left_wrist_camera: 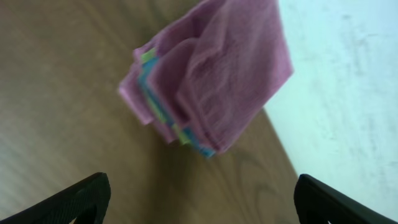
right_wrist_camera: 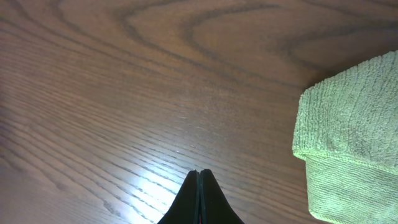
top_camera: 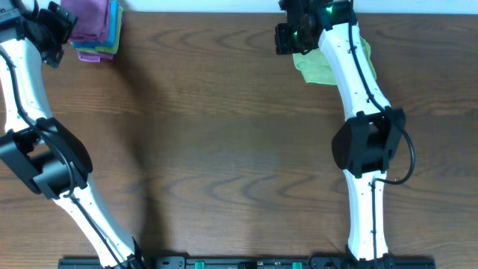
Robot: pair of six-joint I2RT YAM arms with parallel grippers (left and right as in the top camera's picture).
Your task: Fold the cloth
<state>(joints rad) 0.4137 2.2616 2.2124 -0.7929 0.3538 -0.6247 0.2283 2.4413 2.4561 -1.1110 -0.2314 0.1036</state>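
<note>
Hands: the left hand (left_wrist_camera: 202,199) is spread wide and empty over the far left corner of the desk (top_camera: 224,149). There the cloth (left_wrist_camera: 217,74) tops a pile of cloths (left_wrist_camera: 186,134). The right hand (right_wrist_camera: 199,186) is pressed together and empty at the desk's far right. Its wrist view shows mostly bare desk, with a green cloth (right_wrist_camera: 354,143) at the right edge.
</note>
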